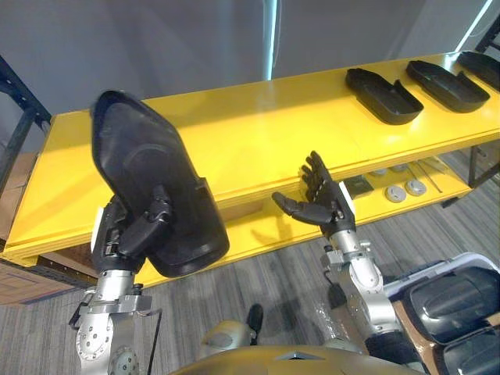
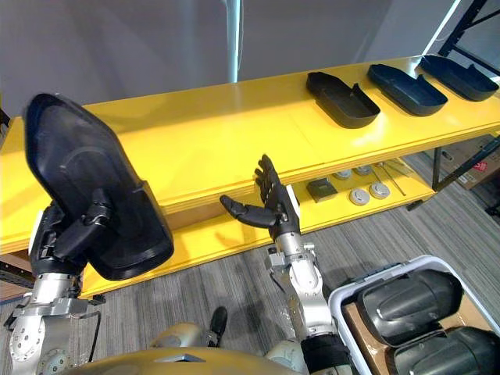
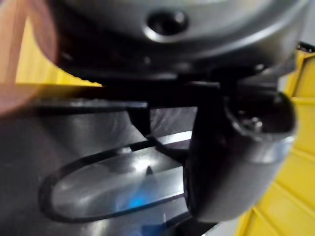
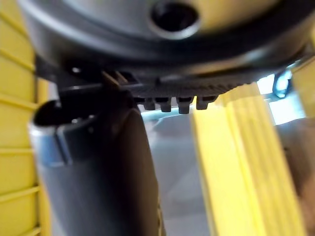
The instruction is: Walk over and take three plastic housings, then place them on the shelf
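Observation:
My left hand is shut on a large black plastic housing, held upright and tilted over the near left part of the yellow shelf. The same housing covers most of that hand in the right eye view, and its glossy surface shows close up past the thumb. My right hand is open, fingers straight, in front of the shelf's front edge and holding nothing. Three black housings lie on the shelf's right end: one, a second, a third.
A lower yellow shelf board carries round metal discs and small parts. A white bin with more black housings stands at the lower right on grey floor. A dark rack post stands at the left.

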Available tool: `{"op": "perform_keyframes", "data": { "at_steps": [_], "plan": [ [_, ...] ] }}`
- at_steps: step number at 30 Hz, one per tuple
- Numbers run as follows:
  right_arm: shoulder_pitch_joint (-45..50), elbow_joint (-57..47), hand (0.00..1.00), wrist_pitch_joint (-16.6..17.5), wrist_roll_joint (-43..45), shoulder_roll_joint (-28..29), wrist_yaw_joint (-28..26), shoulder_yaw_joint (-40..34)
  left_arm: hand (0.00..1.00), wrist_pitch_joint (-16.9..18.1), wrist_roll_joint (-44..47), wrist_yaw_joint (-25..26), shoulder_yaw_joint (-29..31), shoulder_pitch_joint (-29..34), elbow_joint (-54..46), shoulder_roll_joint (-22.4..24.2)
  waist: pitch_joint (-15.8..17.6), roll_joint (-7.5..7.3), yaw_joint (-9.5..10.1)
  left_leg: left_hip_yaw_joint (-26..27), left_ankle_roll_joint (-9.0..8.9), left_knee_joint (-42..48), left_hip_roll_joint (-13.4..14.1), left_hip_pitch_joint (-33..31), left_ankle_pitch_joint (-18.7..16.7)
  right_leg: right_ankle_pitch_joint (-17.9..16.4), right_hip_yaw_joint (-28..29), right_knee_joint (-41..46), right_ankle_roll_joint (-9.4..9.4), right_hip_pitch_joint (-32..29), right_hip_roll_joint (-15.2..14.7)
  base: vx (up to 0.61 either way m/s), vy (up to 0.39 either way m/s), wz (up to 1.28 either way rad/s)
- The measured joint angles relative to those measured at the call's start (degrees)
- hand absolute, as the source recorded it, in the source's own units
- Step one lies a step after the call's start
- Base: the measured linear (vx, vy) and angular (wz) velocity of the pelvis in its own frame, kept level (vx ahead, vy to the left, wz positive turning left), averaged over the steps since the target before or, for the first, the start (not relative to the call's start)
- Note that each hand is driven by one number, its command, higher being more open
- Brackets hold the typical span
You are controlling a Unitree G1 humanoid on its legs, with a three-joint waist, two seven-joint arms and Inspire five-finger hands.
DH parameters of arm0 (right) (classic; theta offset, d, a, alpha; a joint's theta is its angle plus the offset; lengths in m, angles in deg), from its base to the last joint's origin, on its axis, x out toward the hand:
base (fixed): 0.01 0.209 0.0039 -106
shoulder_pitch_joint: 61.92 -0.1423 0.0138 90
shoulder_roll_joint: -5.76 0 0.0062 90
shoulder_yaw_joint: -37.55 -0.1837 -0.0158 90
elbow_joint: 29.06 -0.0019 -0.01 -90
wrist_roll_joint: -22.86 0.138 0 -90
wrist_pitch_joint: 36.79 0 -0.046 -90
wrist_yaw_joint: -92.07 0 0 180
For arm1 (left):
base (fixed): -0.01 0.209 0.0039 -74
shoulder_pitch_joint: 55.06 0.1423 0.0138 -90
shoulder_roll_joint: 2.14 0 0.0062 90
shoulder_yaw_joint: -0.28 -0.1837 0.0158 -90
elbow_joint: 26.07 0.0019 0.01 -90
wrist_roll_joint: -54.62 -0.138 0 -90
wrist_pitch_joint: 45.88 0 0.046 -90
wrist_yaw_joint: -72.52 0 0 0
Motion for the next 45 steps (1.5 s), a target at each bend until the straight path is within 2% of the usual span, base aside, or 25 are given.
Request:
{"op": "perform_keyframes", "data": {
  "at_steps": [2,4,5,8,9,12,13,14,15,16,17,18,19,20,21,22,23,25,28,30,32,35,38,41,45],
  "plan": [
    [-5.5,-5.0,1.00,2.0,0.5,-4.1,0.7,-3.4,0.00,0.2,-0.1,1.5,-0.4,-3.9,1.2,-1.3,0.6,-0.03,-0.46,-2.4,0.00,0.0,-1.4,0.4,0.0,-0.1,3.5,-12.8,1.56,-0.9,5.9,0.07,-0.008,0.48],
    [-8.3,-9.1,1.00,3.5,0.6,-6.3,1.9,-6.3,0.00,1.7,-0.1,1.5,-0.8,-5.5,2.1,-1.4,1.0,-0.50,-0.66,-3.8,0.07,-0.7,-3.1,2.1,-0.1,0.7,4.7,-17.8,2.59,-0.4,6.6,0.06,-0.047,0.60],
    [-9.2,-10.3,1.00,3.7,0.9,-6.7,2.2,-6.8,0.00,2.4,0.0,1.5,-0.7,-5.5,2.1,-1.4,0.9,-0.75,-0.65,-4.0,0.16,-1.1,-3.6,2.9,-0.1,0.8,5.0,-18.7,2.41,-0.3,6.6,0.10,-0.066,0.47],
    [-12.7,-14.2,1.00,4.6,0.8,-7.4,3.5,-6.9,0.00,5.1,-0.1,1.5,1.0,-5.3,0.8,-1.5,0.3,-1.89,-0.41,-6.3,0.65,-1.1,-5.7,4.6,-1.4,1.5,5.1,-22.0,0.36,1.4,6.2,0.17,-0.115,0.47],
    [-12.8,-14.7,1.00,4.6,0.8,-7.4,3.8,-6.7,0.00,5.2,-0.1,1.2,1.6,-5.3,-0.4,-1.5,0.2,-2.15,-0.20,-7.5,0.74,-0.9,-6.2,4.7,-2.3,3.3,4.2,-23.6,-1.79,3.1,6.1,0.13,-0.115,0.57],
    [-12.1,-13.2,1.00,4.0,0.8,-7.2,4.2,-6.4,0.00,6.1,0.2,-0.7,3.0,-4.4,-3.0,-1.5,0.0,-2.36,0.48,-6.9,1.15,2.3,-5.8,4.5,-5.5,4.2,1.3,-24.1,-2.18,5.3,5.6,0.15,-0.091,0.53],
    [-10.3,-11.8,1.00,3.9,0.8,-7.1,4.2,-6.7,0.00,6.2,0.2,-1.6,3.0,-4.4,-3.9,-1.5,-0.1,-1.86,0.84,-2.1,1.01,7.4,-3.3,3.0,-9.6,3.8,-1.3,-24.5,-2.28,7.7,6.0,0.22,-0.088,0.61],
    [-9.4,-11.5,1.00,3.9,0.8,-7.1,4.1,-7.1,0.00,6.3,0.1,-1.9,3.0,-4.5,-4.2,-1.5,0.0,-1.47,0.83,0.0,0.55,10.4,-1.9,2.2,-11.1,3.8,-2.4,-25.2,-2.38,9.0,6.5,0.23,-0.081,0.66],
    [-8.2,-11.4,1.00,3.7,0.8,-7.2,3.9,-7.8,0.00,6.3,0.0,-2.6,2.9,-4.6,-4.6,-1.5,0.4,-0.90,0.88,2.4,-1.13,14.9,-0.6,1.0,-12.8,3.7,-3.6,-26.4,-2.40,11.0,7.2,0.20,-0.027,0.68],
    [-6.9,-11.3,1.00,3.2,0.8,-7.3,3.3,-9.0,0.00,6.3,-0.1,-3.4,2.7,-4.8,-4.6,-1.5,0.7,-0.99,0.49,6.5,-5.19,23.5,0.5,-2.3,-14.7,4.1,-5.3,-29.3,-1.94,14.5,7.1,0.22,0.001,0.66],
    [-6.9,-11.3,1.00,3.1,0.8,-7.3,2.7,-9.9,0.00,6.3,0.0,-4.1,2.7,-4.9,-4.6,-1.7,0.6,-0.94,0.22,10.7,-3.60,27.8,3.2,-4.1,-16.9,4.2,-6.3,-30.7,-1.71,16.2,7.1,0.19,0.014,0.52],
    [-7.0,-11.3,1.00,3.2,0.8,-7.4,2.5,-10.6,0.00,6.3,0.0,-4.5,2.5,-5.2,-4.6,-1.8,0.6,-0.86,0.00,13.0,-3.01,29.4,5.7,-4.9,-17.7,4.2,-6.8,-31.3,-1.68,16.9,7.0,0.13,0.060,0.29],
    [-7.4,-11.6,1.00,3.2,0.8,-7.5,2.6,-11.6,0.00,6.4,0.0,-5.3,1.9,-6.0,-4.6,-1.8,0.2,-0.79,-0.24,15.3,-3.64,29.4,11.3,-6.3,-18.3,4.5,-7.2,-32.2,-1.14,17.8,6.4,0.08,0.090,0.13],
    [-7.8,-11.6,1.00,3.2,0.8,-7.5,2.7,-11.9,0.00,6.5,0.1,-5.4,1.2,-6.2,-4.6,-1.8,0.0,-0.61,-0.27,15.3,-4.32,27.8,13.0,-6.5,-17.9,4.8,-7.1,-32.3,-0.65,17.8,6.0,0.13,0.264,0.03],
    [-8.2,-12.0,1.00,3.2,0.8,-7.8,3.0,-12.3,0.00,6.5,0.0,-5.3,-1.0,-6.9,-4.6,-1.8,-0.8,0.51,-0.59,14.3,-7.18,21.9,15.8,-6.1,-14.6,5.6,-6.8,-33.1,0.72,17.6,5.6,0.10,0.218,-0.05],
    [-8.2,-12.3,1.00,3.2,0.9,-8.0,3.1,-12.4,0.00,6.5,-0.1,-5.4,-2.4,-7.3,-4.6,-1.8,-1.4,1.56,-0.97,13.4,-10.42,19.0,17.2,-6.0,-11.0,5.8,-6.7,-33.3,1.64,17.5,5.6,0.13,0.426,0.06],
    [-8.2,-12.3,1.00,2.7,1.1,-6.5,3.5,-12.1,0.00,5.7,-0.3,-5.7,-4.7,-8.9,-4.4,-2.5,-1.2,0.32,-2.42,14.4,-9.40,17.3,13.8,-5.5,-10.2,7.2,-6.0,-33.3,2.13,16.6,2.7,0.06,0.333,0.11],
    [-8.2,-12.3,1.00,1.6,0.9,-6.2,3.9,-11.2,0.00,3.2,-0.2,-6.1,-6.1,-11.0,-4.4,-4.3,-1.2,-1.03,-3.35,15.6,-8.27,15.9,11.2,-5.1,-9.7,9.0,-5.1,-33.4,2.48,15.7,0.2,0.05,0.419,0.00],
    [-7.5,-12.4,1.00,0.5,0.9,-5.0,3.7,-11.0,0.00,-0.5,-0.1,-6.3,-6.1,-11.3,-4.4,-6.3,-1.1,-1.58,-3.54,17.2,-7.52,15.1,10.2,-2.3,-10.2,11.0,-4.5,-33.3,2.72,16.7,-0.8,0.02,0.183,-0.19],
    [-6.5,-12.6,1.00,0.5,0.8,-4.6,3.9,-11.0,0.00,-2.1,0.1,-6.7,-6.1,-11.2,-4.4,-6.8,-1.2,-1.71,-3.72,17.6,-7.43,13.8,10.2,-0.8,-10.1,11.1,-3.4,-32.9,2.83,16.9,-0.7,-0.03,0.063,-0.16],
    [-6.3,-12.7,1.00,0.5,-0.4,-4.6,4.3,-11.0,0.00,-3.3,1.4,-7.3,-6.3,-11.1,-4.4,-6.7,-1.2,-1.69,-3.79,18.2,-7.48,13.1,10.5,-0.7,-10.1,10.5,-2.5,-33.0,2.10,16.6,-0.4,-0.06,-0.015,-0.20],
    [-6.3,-13.1,1.00,-0.5,-2.0,-4.7,4.3,-11.6,0.00,-5.8,1.9,-7.3,-7.7,-11.6,-4.4,-6.8,-1.3,-2.00,-5.70,19.3,-8.31,11.9,10.5,-1.3,-9.4,7.5,-1.8,-33.9,1.28,15.7,-0.2,-0.09,-0.075,-0.12],
    [-3.5,-14.8,1.00,-2.6,-2.5,-4.7,4.3,-14.7,0.00,-8.6,1.9,-5.3,-12.0,-14.0,-3.9,-6.9,-1.3,-1.83,-7.01,20.5,-9.12,10.4,11.8,-1.2,-8.1,7.6,-0.6,-35.1,2.34,14.8,1.4,-0.06,-0.098,-0.24],
    [-0.9,-15.3,1.00,-3.9,-2.5,-4.7,4.3,-16.8,0.00,-9.7,1.4,-2.2,-14.8,-18.5,-1.3,-7.0,-1.4,-2.05,-9.44,22.0,-10.18,9.7,14.0,-0.8,-7.0,8.7,1.1,-35.3,2.83,13.6,3.4,-0.01,-0.095,-0.34],
    [4.5,-17.8,1.00,-5.6,-1.3,-4.6,3.7,-18.9,0.00,-10.6,-2.1,3.9,-15.9,-24.8,4.7,-7.0,-1.6,-2.27,-12.01,26.0,-11.44,6.4,15.5,3.0,-6.2,9.5,4.6,-36.4,2.20,13.5,5.2,0.02,-0.052,-0.54]
  ]
}}
